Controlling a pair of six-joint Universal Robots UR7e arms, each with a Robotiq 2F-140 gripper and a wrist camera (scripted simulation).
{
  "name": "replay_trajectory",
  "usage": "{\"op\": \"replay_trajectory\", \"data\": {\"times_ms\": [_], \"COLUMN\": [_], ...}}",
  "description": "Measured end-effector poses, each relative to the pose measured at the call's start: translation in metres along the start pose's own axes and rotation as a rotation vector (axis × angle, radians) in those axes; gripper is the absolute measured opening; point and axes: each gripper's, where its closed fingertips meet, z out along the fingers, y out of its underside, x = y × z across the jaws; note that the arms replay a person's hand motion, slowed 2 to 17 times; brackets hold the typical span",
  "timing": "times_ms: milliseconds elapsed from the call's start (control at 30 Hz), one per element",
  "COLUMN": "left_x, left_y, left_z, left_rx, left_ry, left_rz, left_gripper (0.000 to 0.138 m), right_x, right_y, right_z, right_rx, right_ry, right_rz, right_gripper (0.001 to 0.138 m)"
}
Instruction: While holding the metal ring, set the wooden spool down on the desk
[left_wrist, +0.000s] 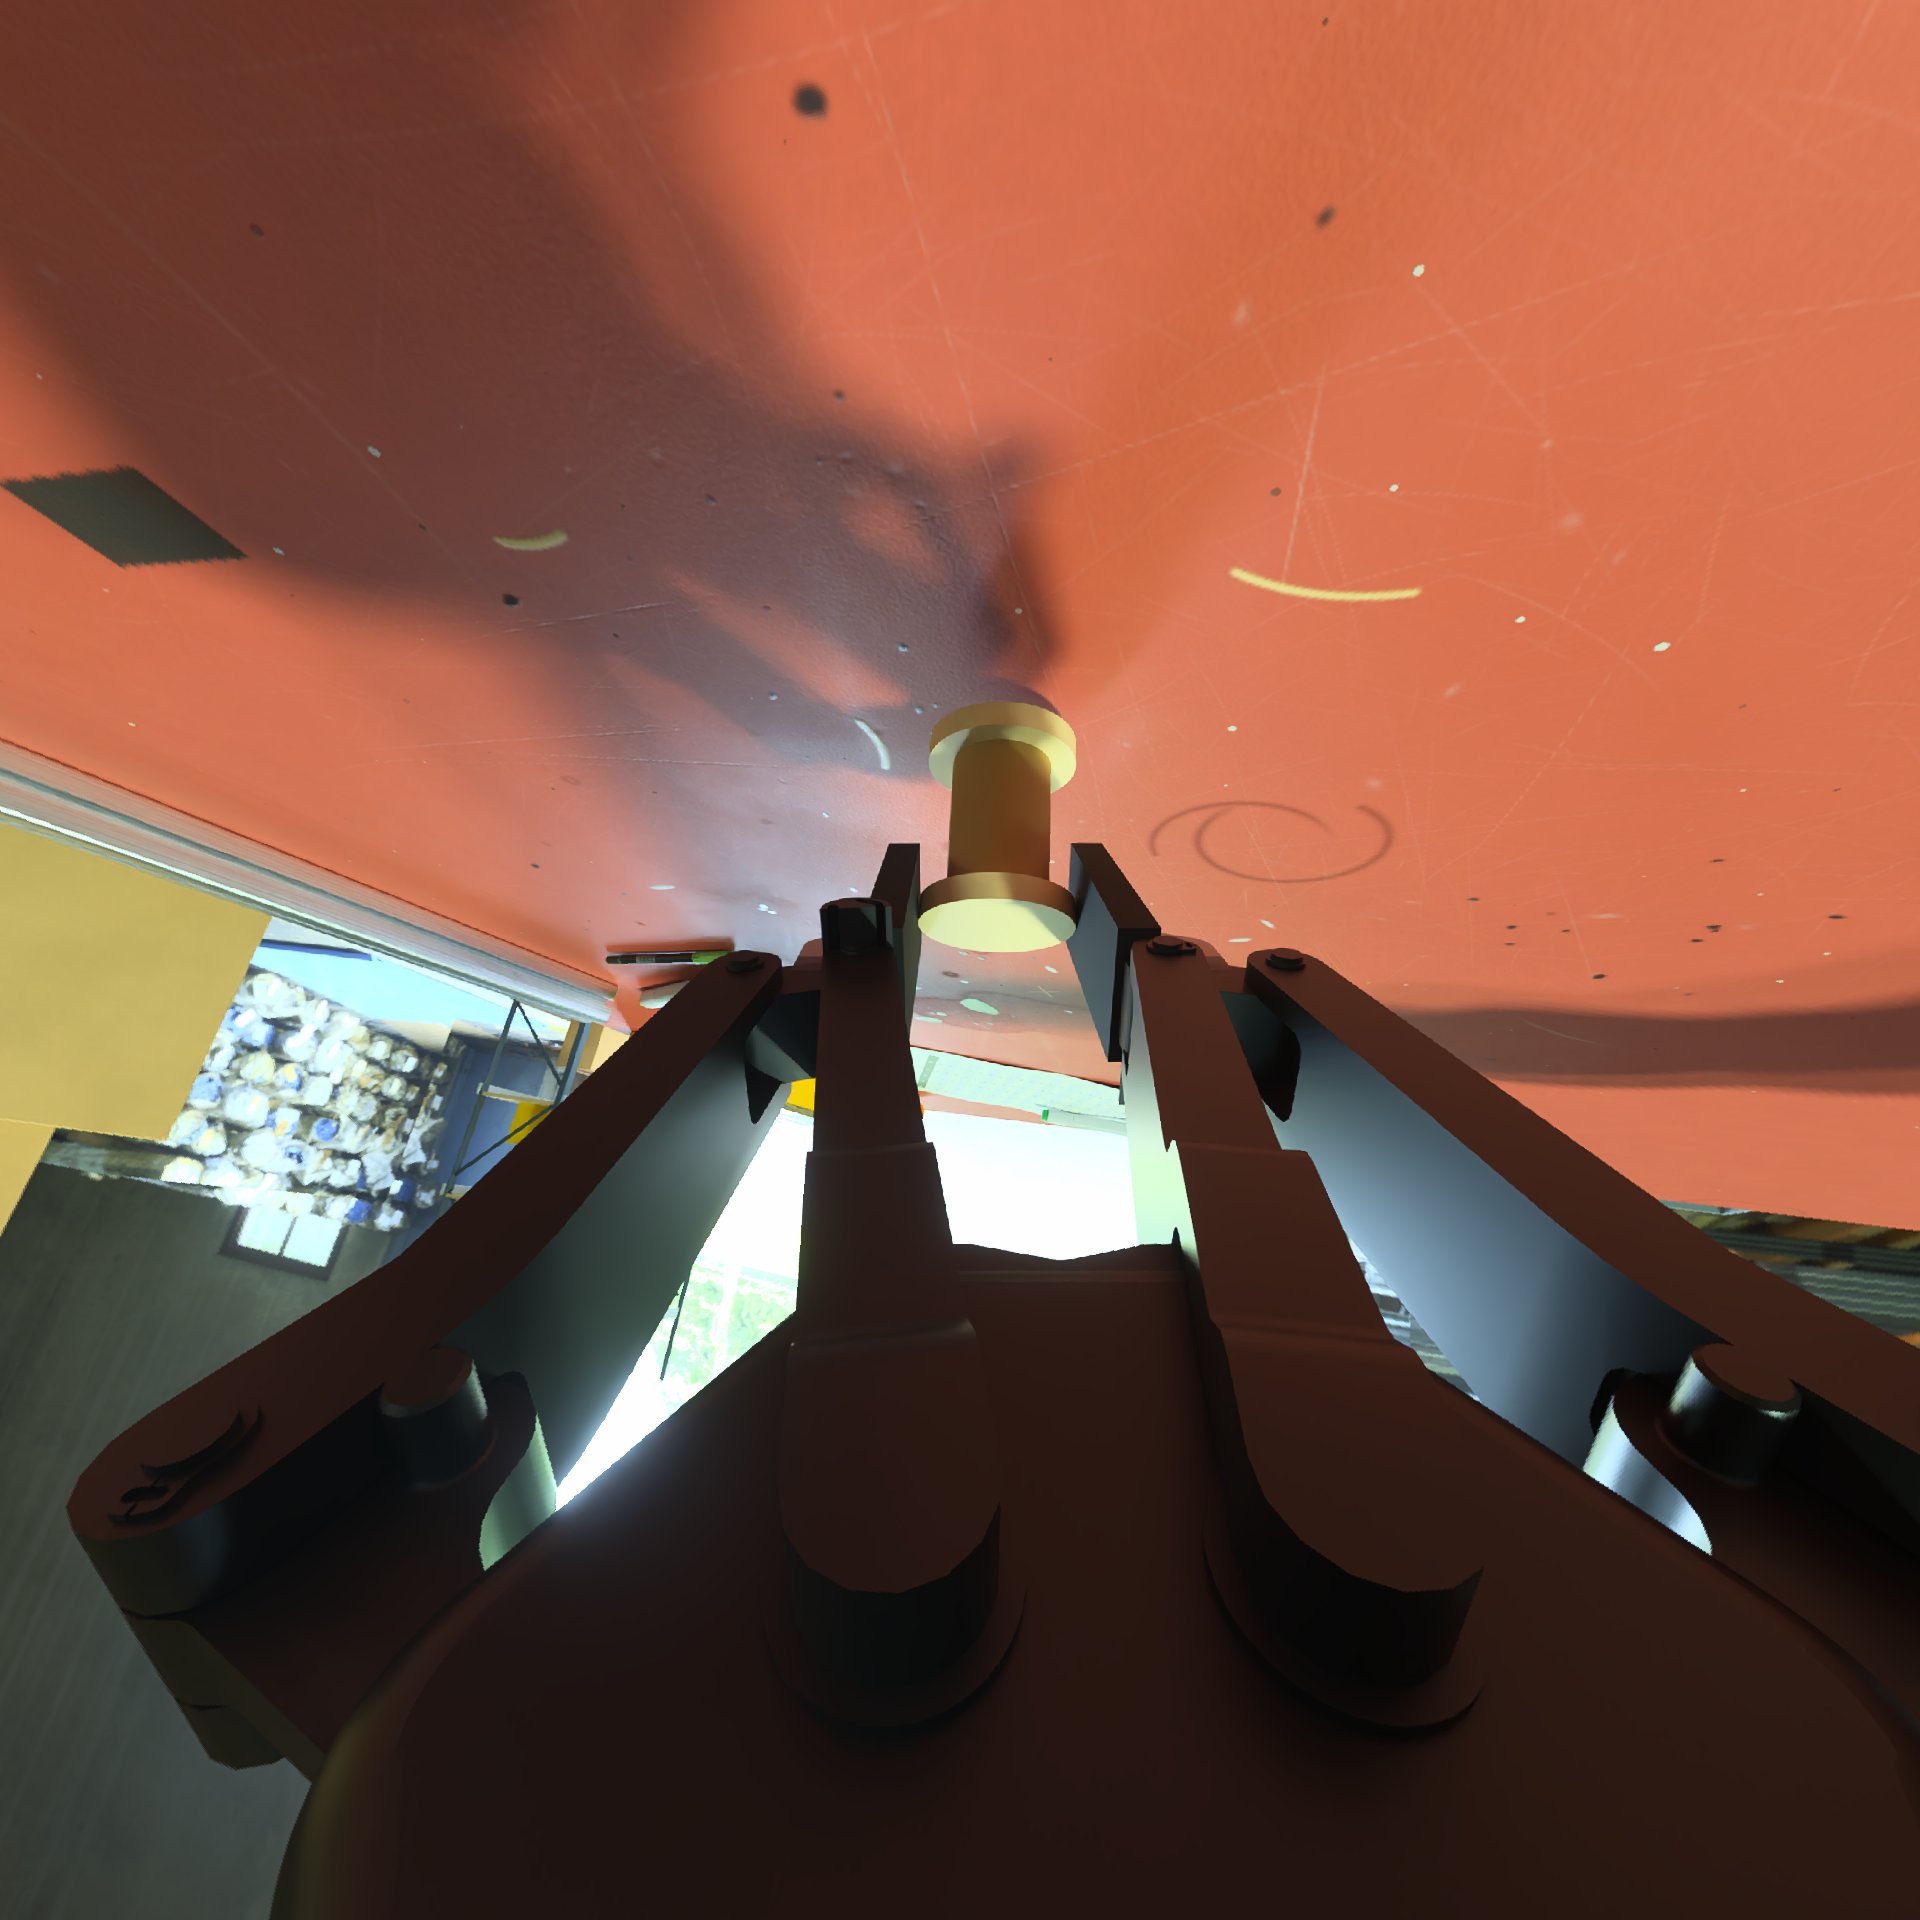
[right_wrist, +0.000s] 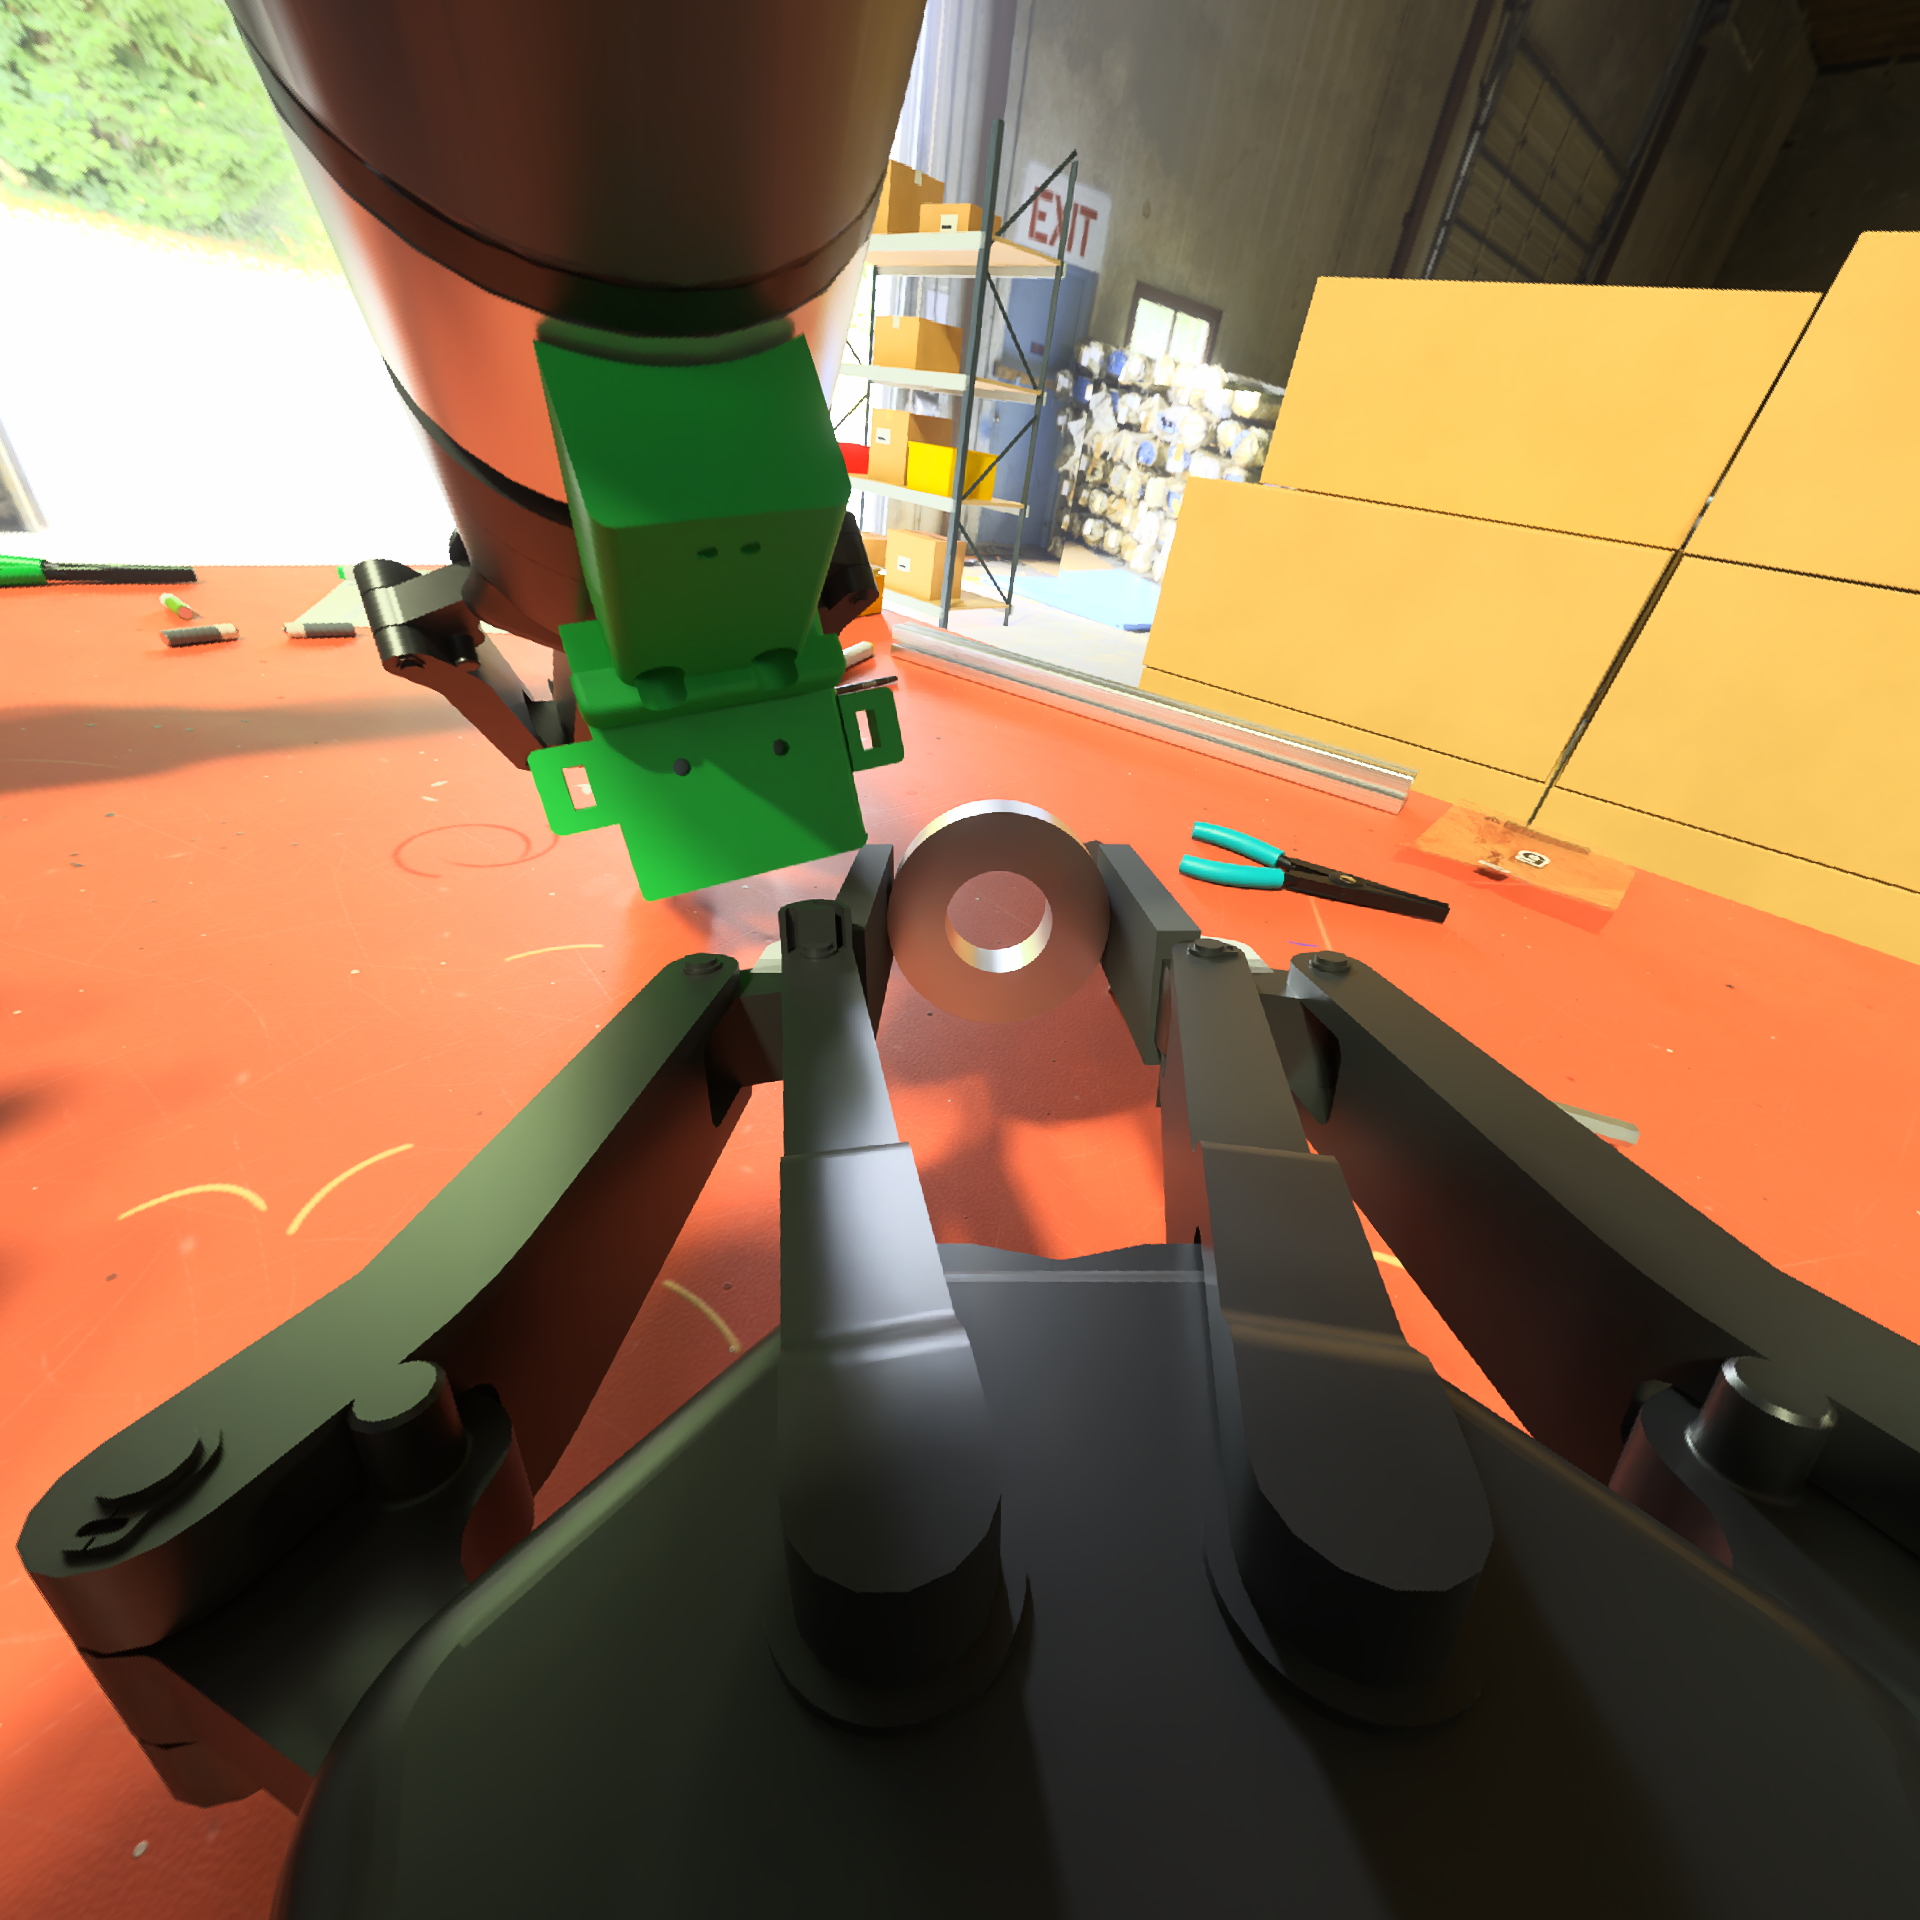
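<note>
Left hand grips the spool over the orange counter — only the right view shows the right hand clamping the ring, pliers at right.

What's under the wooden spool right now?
In the left wrist view, the wooden spool stands on its far flange on the orange desk, flanked by the left gripper. The flange hides the contact spot itself.

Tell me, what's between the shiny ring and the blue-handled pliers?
One finger of the right gripper pressing the metal ring, then bare orange desk up to the pliers, in the right wrist view.
</note>
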Motion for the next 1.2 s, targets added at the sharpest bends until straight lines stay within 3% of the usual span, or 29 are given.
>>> {"op": "replay_trajectory", "data": {"times_ms": [867, 1033, 1200], "left_x": [-0.004, -0.003, -0.001], "left_y": [-0.011, -0.015, -0.019], "left_z": [0.0, -0.001, -0.005], "left_rx": [-0.007, 0.018, 0.06], "left_ry": [-0.033, -0.033, -0.025], "left_rz": [0.049, 0.041, 0.031], "left_gripper": [0.039, 0.05, 0.051], "right_x": [0.002, 0.002, 0.002], "right_y": [0.002, 0.002, 0.004], "right_z": [0.002, 0.002, 0.003], "right_rx": [-0.005, -0.006, -0.012], "right_ry": [0.0, -0.001, -0.003], "right_rz": [0.003, 0.002, 0.004], "right_gripper": [0.052, 0.052, 0.052]}}
